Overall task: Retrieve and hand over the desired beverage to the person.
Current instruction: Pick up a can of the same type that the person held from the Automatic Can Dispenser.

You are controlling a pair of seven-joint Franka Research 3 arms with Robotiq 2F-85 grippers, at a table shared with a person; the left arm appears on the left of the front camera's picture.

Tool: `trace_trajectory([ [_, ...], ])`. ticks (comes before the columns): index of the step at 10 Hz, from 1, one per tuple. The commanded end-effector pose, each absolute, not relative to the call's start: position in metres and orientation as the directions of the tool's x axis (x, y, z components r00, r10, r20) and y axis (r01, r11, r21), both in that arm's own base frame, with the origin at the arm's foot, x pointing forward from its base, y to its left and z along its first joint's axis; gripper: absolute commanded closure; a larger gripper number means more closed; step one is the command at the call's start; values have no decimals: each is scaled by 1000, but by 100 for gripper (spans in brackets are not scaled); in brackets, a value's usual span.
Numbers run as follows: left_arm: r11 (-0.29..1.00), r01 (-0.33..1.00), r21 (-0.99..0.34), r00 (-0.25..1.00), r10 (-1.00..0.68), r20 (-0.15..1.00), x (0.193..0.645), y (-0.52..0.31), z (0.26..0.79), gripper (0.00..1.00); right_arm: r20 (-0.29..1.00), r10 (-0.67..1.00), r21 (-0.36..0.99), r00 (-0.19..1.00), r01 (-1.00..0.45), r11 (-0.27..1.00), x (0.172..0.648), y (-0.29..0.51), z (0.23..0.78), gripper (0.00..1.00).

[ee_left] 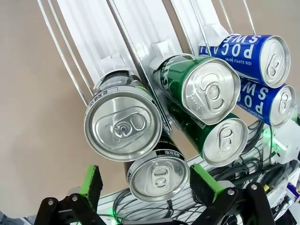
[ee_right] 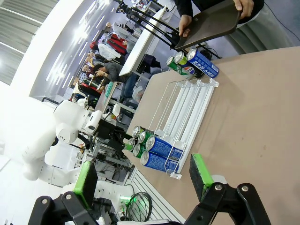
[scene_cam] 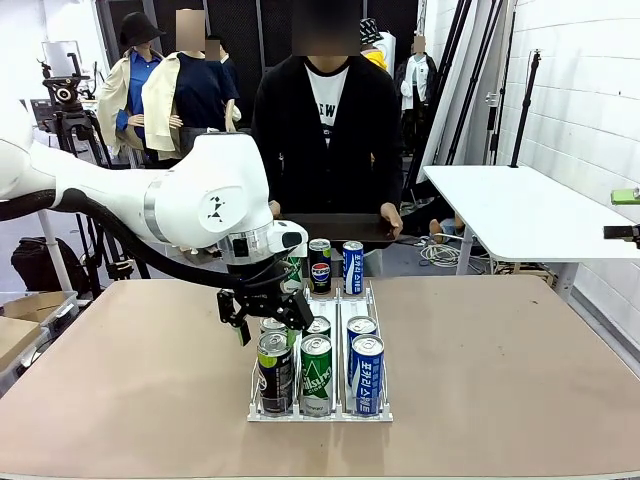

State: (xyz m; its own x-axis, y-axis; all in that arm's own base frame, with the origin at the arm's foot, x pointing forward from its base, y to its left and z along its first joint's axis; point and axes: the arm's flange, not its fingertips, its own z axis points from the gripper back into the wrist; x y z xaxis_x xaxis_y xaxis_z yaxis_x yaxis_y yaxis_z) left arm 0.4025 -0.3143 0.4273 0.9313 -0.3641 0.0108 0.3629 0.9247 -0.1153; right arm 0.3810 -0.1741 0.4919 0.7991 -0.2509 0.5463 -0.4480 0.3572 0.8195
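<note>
A white wire rack (scene_cam: 345, 300) on the brown table holds cans in three lanes: black-and-green (scene_cam: 275, 370), green (scene_cam: 316, 375) and blue (scene_cam: 367, 375) at the near end. Three more cans, among them a Pepsi (scene_cam: 320, 265), stand at the far end. My left gripper (scene_cam: 262, 305) hangs open just above the left lane. From its wrist, the green pads (ee_left: 91, 180) flank a silver can top (ee_left: 158, 174) without touching it. My right gripper (ee_right: 143, 177) is open and holds nothing, well away from the rack (ee_right: 187, 101). The person (scene_cam: 325, 120) stands across the table holding a dark tray (scene_cam: 340, 230).
A white side table (scene_cam: 520, 205) stands at the back right. Tripods and a camera (scene_cam: 62, 95) stand at the back left. Bare brown tabletop (scene_cam: 500, 370) lies on both sides of the rack. Cables and equipment (ee_left: 276, 154) lie beyond the table's near edge.
</note>
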Motion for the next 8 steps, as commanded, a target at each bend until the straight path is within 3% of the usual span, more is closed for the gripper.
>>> trace_trajectory([
  [1, 922, 368, -115, 929, -369, 17, 400, -312, 420, 0, 552, -254, 819, 794, -458, 346, 380, -174, 493, 0],
  [8, 930, 338, -146, 941, -336, 38, 387, -323, 407, 0, 552, -254, 819, 794, -458, 346, 380, -174, 493, 0],
])
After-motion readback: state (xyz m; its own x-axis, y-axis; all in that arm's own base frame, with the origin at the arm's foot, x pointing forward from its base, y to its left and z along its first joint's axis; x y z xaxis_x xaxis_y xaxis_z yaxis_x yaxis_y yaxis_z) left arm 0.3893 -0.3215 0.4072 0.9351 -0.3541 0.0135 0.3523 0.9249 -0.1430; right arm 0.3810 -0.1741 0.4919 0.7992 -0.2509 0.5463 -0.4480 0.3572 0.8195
